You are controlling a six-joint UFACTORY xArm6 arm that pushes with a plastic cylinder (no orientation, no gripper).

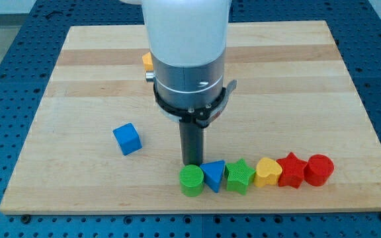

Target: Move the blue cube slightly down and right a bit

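Tip (pixel 192 163) above green cylinder (pixel 192 180) | blue cube (pixel 127 139) apart | orange block (pixel 147 61) half-hidden

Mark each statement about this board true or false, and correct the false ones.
1. The blue cube stands alone, apart from the other blocks. True.
2. My tip is touching the blue cube. False: it sits well to the cube's right in the view, just above the green cylinder.
3. Six blocks form a row near the view's bottom. True: green cylinder, blue triangle, green star, yellow heart, red star, red cylinder.
4. The yellow heart lies at the row's left end. False: the green cylinder does.
5. An orange block is in plain view. False: the arm hides most of it.
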